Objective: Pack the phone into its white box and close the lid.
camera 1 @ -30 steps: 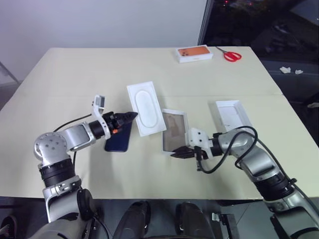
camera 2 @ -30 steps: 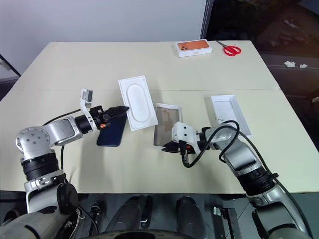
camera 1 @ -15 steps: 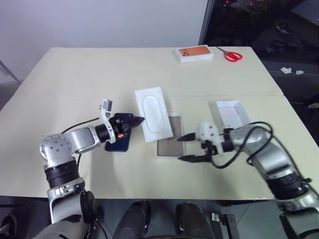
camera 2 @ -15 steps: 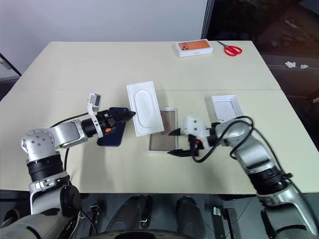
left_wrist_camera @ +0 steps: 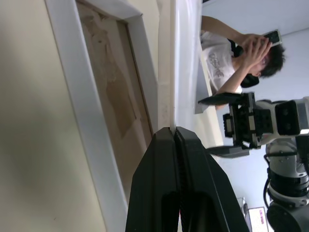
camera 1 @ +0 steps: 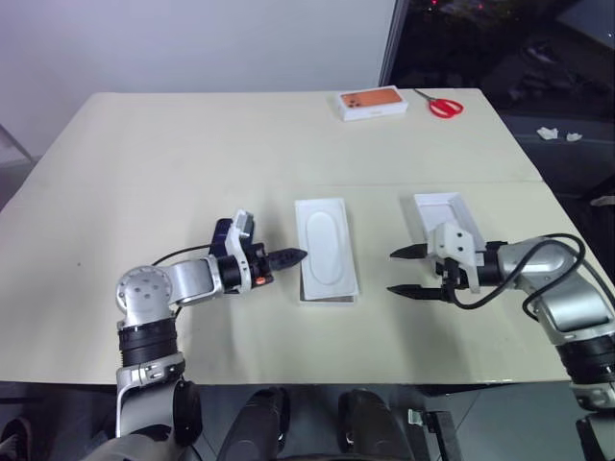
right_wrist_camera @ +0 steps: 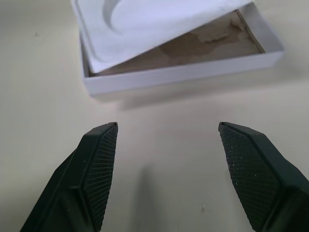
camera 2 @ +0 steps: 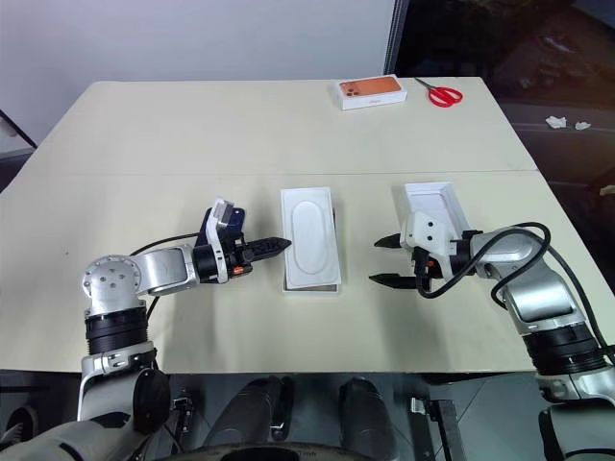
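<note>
The white box (camera 1: 327, 248), recess up, is held in the middle of the table over a brown-floored tray (right_wrist_camera: 193, 73). The right wrist view shows it askew, one end riding over the tray's rim. The left gripper (camera 1: 296, 255) is pinched shut on the box's near long edge, lowering it into the tray. That move should stay low, level and gentle so the box drops inside the rim rather than sliding off. The right gripper (camera 1: 391, 272) hangs wide and empty just beside the far side, well placed to steady it. The phone (camera 2: 233, 213) lies behind the left wrist, mostly hidden, so I can't tell how it lies. The lid (camera 1: 437, 204) lies inside up behind the right gripper, partly covered, its printed face unseen.
</note>
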`<state>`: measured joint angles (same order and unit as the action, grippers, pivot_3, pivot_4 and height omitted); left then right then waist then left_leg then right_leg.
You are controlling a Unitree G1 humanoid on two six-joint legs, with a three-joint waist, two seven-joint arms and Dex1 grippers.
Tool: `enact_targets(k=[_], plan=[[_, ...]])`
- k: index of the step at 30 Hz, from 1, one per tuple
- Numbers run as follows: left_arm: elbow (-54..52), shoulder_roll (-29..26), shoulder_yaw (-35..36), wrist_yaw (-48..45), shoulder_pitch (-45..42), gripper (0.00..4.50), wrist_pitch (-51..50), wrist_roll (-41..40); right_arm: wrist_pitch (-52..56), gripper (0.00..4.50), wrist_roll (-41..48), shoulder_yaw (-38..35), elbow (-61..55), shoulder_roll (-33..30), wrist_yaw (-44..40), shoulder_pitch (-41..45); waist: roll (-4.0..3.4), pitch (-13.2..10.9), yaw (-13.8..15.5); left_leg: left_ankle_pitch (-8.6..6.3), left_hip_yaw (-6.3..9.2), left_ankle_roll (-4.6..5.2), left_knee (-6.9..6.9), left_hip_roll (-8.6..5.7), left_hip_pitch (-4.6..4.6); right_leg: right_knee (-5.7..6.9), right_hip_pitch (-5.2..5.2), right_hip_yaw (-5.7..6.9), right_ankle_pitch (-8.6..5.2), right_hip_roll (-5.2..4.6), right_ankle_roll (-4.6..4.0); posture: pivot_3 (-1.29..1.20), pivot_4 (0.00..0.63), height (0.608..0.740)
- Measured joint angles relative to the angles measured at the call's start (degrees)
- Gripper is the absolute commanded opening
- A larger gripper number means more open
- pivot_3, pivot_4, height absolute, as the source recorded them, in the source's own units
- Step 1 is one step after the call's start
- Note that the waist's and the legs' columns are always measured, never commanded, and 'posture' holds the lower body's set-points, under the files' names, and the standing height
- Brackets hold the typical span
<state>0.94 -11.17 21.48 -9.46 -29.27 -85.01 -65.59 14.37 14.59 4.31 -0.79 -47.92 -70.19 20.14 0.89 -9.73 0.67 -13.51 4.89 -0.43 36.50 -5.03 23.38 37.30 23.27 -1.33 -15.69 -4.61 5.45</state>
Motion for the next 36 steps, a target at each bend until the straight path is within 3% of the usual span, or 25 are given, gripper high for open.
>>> enact_targets(k=[3,6,13,19,23,24,25,29,31,36], plan=[[0.12,-0.64,0.07,0.15,-0.05,0.0,-0.1,0.01,-0.75,3.48,-0.47,0.03,0.03,0.47,0.44,0.03,0.0,0.0,0.03,0.0,0.0,0.0,0.0,-0.01,0.0,0.0,0.0,0.0,0.0,-0.01,0.0,0.0,0.15,0.74],[0.18,-1.19,0.1,0.3,-0.14,0.89,-0.58,0.0,-1.63,3.54,-1.07,0.26,0.56,1.11,0.75,0.31,0.0,0.0,0.03,0.0,0.0,0.0,0.0,-0.01,0.0,-0.01,-0.01,0.0,0.0,-0.01,0.0,0.0,0.15,0.74],[0.55,-1.24,0.06,0.51,-0.22,4.3,-0.77,-0.03,-2.83,3.54,-2.23,1.23,1.72,2.48,1.2,1.56,0.0,0.0,-0.03,0.05,0.0,-0.08,0.0,-0.01,0.0,0.0,0.0,0.01,0.0,0.0,0.0,0.0,0.15,0.74],[-0.66,-4.17,-0.34,-0.89,-0.84,4.3,-0.7,-0.08,-2.08,3.54,-2.41,1.69,2.03,5.99,2.69,5.05,0.0,0.0,-0.17,0.08,0.0,-0.13,-0.02,0.0,0.0,0.0,0.02,0.0,0.0,0.01,0.0,0.0,0.15,0.74],[-4.98,-10.15,-2.67,-7.13,-0.48,4.3,3.86,1.81,1.01,3.54,-1.86,1.75,1.95,11.55,6.89,9.59,0.01,-0.01,-0.46,0.18,0.01,-0.3,-0.15,0.01,-0.01,0.0,0.09,-0.02,0.0,0.02,-0.01,0.0,0.15,0.74],[-6.37,-11.49,-3.03,-9.32,-0.08,4.33,6.28,2.79,1.73,3.0,-1.89,1.83,1.92,13.06,8.1,10.72,0.0,-0.01,-0.45,0.18,0.0,-0.31,-0.19,0.01,-0.01,-0.01,0.1,-0.02,0.0,0.01,-0.01,0.0,0.15,0.74],[-6.91,-12.18,-3.14,-10.75,0.15,4.33,8.17,3.52,1.9,2.78,-1.98,1.95,1.82,13.91,9.0,11.3,0.0,0.0,-0.42,0.18,0.0,-0.31,-0.2,0.01,-0.01,-0.03,0.1,-0.03,0.0,0.01,-0.02,0.0,0.15,0.74],[-8.54,-16.47,-5.39,-17.31,3.78,4.33,17.69,9.17,0.88,0.77,-5.08,4.77,2.41,16.74,12.64,12.75,0.0,0.0,-0.38,0.19,0.0,-0.31,-0.27,-0.01,0.0,-0.1,0.1,-0.03,0.0,-0.02,-0.02,0.0,0.15,0.74],[-9.87,-20.67,-7.39,-21.36,7.86,4.33,24.09,14.07,-1.05,0.08,-9.96,8.17,6.02,18.86,16.38,14.87,0.0,0.0,-0.99,0.2,-0.04,-0.33,-0.3,-0.01,-0.02,-0.08,0.14,-0.08,0.01,-0.02,-0.03,0.0,0.15,0.74],[-9.95,-24.23,-8.33,-26.63,11.99,4.33,30.88,18.97,-5.92,0.08,-20.08,14.73,13.1,20.21,22.28,15.85,0.0,-0.02,-1.03,0.23,0.05,-0.36,-0.35,-0.01,0.04,-0.09,0.2,-0.01,0.0,-0.02,-0.05,0.0,0.15,0.74]])
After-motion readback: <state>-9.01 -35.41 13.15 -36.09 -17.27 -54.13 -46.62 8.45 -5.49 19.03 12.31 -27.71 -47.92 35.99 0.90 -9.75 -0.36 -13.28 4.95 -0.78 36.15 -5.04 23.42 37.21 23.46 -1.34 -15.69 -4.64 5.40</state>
